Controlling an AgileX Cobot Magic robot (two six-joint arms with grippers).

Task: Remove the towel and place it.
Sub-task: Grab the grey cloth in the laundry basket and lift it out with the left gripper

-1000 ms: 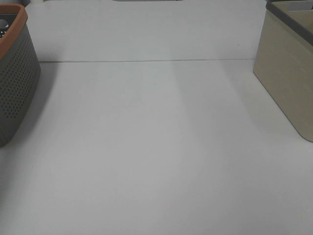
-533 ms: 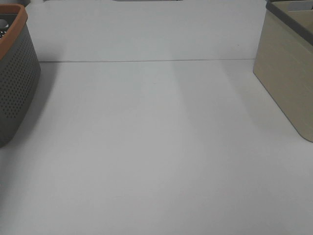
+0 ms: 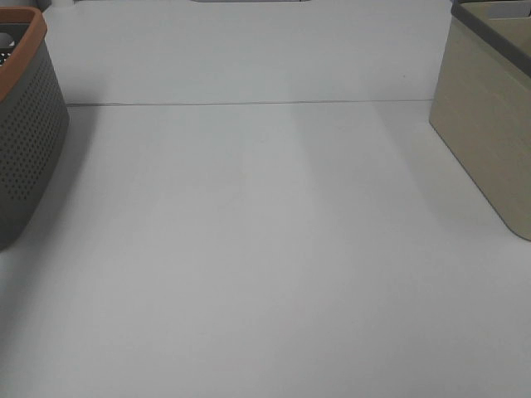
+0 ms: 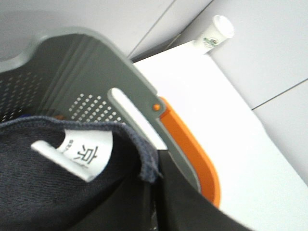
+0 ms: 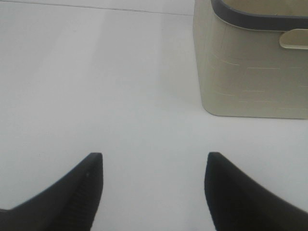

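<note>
The towel [image 4: 53,192] is a dark charcoal cloth with a white label [image 4: 86,154]. It shows only in the left wrist view, bunched inside the grey perforated basket with an orange rim [image 4: 190,154]. My left gripper [image 4: 154,173] is at the basket's inner wall. One dark finger [image 4: 192,207] shows pressed against the towel's edge, and the other is hidden under the cloth. My right gripper [image 5: 153,166] is open and empty over the bare white table. Neither gripper shows in the exterior high view.
The grey basket [image 3: 25,124] stands at the table's left edge. A beige basket with a dark grey rim [image 3: 489,124] stands at the right and also shows in the right wrist view [image 5: 250,72]. A paper cup [image 4: 216,31] stands beyond the grey basket.
</note>
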